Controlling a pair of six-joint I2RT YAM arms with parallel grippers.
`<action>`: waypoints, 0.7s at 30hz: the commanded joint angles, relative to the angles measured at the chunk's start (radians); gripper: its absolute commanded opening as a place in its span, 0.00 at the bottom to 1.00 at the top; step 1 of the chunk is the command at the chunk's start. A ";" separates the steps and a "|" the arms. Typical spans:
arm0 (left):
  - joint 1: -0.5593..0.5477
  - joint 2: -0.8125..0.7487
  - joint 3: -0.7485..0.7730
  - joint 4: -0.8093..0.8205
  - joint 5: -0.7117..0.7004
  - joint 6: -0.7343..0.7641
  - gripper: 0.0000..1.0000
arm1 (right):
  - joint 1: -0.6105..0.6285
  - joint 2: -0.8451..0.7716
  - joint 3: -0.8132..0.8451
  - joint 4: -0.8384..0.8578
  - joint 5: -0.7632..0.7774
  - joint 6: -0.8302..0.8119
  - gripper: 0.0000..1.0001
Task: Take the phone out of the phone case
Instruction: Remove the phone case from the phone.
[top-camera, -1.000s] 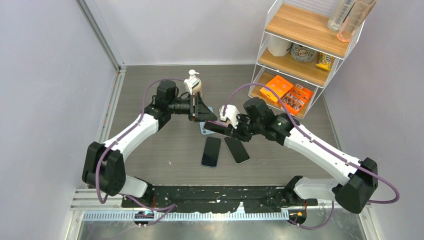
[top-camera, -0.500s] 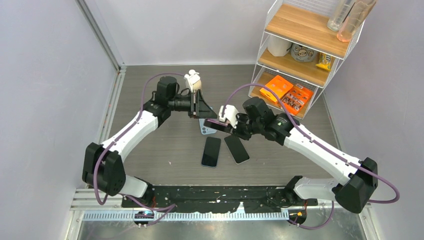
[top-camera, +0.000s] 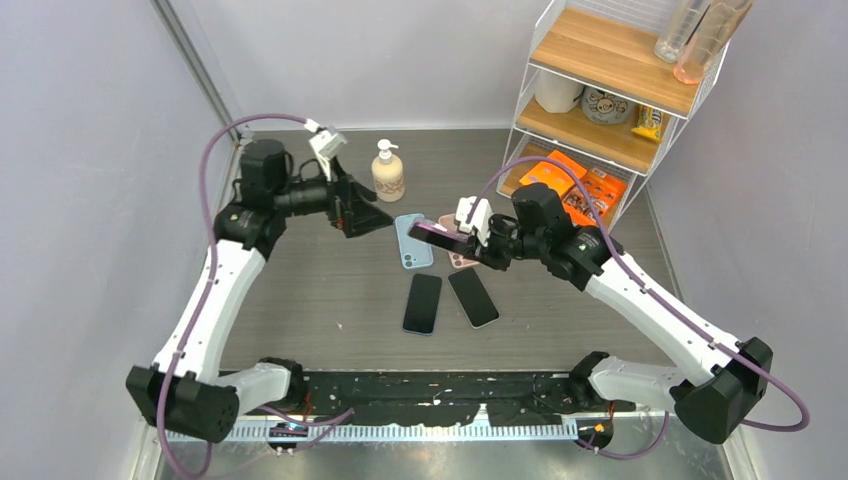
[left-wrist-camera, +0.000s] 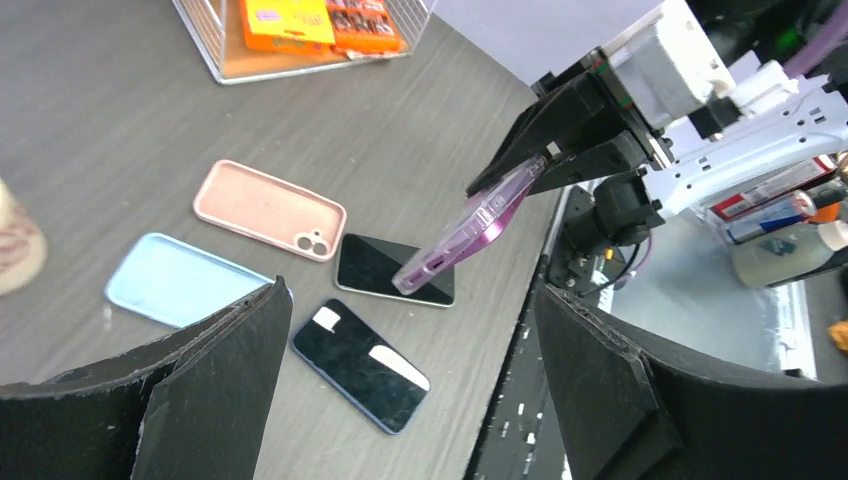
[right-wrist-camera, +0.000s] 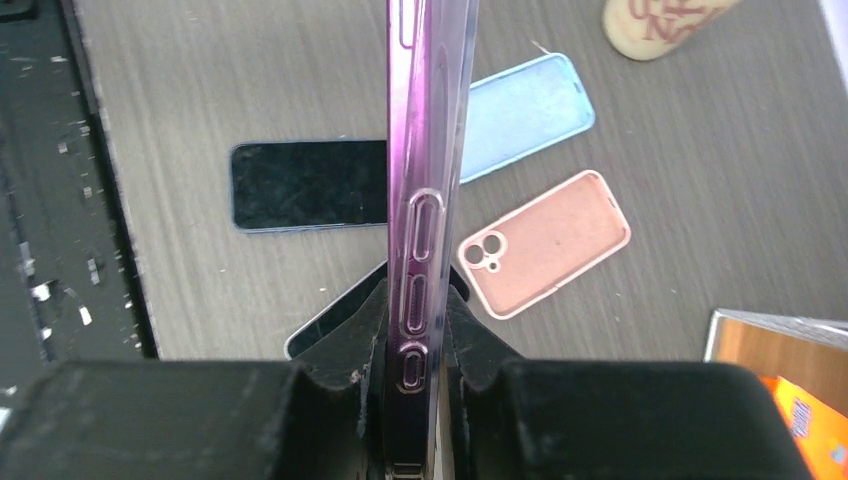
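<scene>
- The right gripper (right-wrist-camera: 420, 310) is clamped on the purple phone case (right-wrist-camera: 425, 150), edge-on and lifted over the table (top-camera: 300, 290) centre. I cannot tell whether a phone is inside.
- The left gripper (top-camera: 370, 215) hangs wide open and empty at the far left, well apart.
- A blue case (top-camera: 412, 243), a pink case (right-wrist-camera: 545, 245), a left phone (top-camera: 422, 303) and a right phone (top-camera: 473, 298) lie flat below.

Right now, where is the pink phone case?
In the top view, the pink phone case lies flat on the table right of the light blue case, partly hidden by the right gripper's purple-cased phone.

purple phone case (right-wrist-camera: 425, 200), blue case (left-wrist-camera: 175, 280), pink case (left-wrist-camera: 268, 208)
</scene>
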 joint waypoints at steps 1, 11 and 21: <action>0.055 -0.046 0.043 -0.103 0.120 0.138 1.00 | -0.027 -0.043 0.060 -0.003 -0.202 -0.028 0.05; -0.095 -0.155 -0.066 -0.179 0.212 0.464 0.95 | -0.072 0.008 0.172 -0.109 -0.580 0.024 0.05; -0.183 -0.181 -0.126 -0.042 0.168 0.427 0.72 | -0.103 0.007 0.156 -0.080 -0.683 0.082 0.05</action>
